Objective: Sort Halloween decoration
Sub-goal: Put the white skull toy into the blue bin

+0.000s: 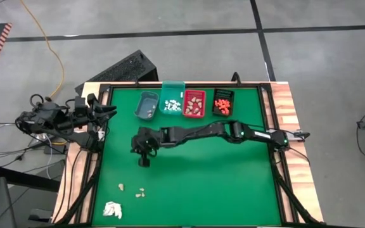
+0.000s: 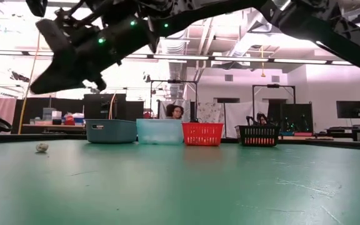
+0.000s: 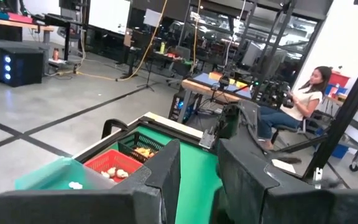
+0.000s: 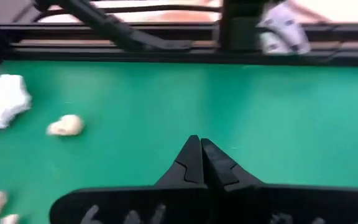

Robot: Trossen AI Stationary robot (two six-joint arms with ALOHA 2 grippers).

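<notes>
Halloween decoration pieces [image 1: 130,189] mostly sorted already, as far as visible from above. Going from left to right over the table:

Left gripper [image 1: 109,111] parked at the left edge of the green mat [image 1: 201,183], well apart from all pieces; fingers [image 3: 166,171] standing a little apart in its own wrist view, holding nothing.

Near the front left corner, white paper wad [image 1: 112,209] lying on the mat, not part of the sorting. Just beside it, toward the back, few beige pieces remaining loose: one single, then a small group of three close together. Seen also in the right wrist view as pale lumps [image 4: 65,125] next to the wad.

Right gripper [image 1: 144,155] stretched far across to the left half of the mat, raised above the surface in the low view, near the loose pieces but not over them. Fingertips pressed together in its wrist view, with nothing visible between them.

At the back of the mat, four bins in a row: grey bin [image 1: 147,105] with almost nothing to see inside, teal bin [image 1: 172,98] with white pieces, red bin [image 1: 194,103] with beige pieces, black bin [image 1: 222,102] with orange pieces.

Judged from this: white and orange kinds finished, no such pieces left on the mat. Remaining work only the few beige pieces at the front left, probably for the red bin. Task close to its end.
</notes>
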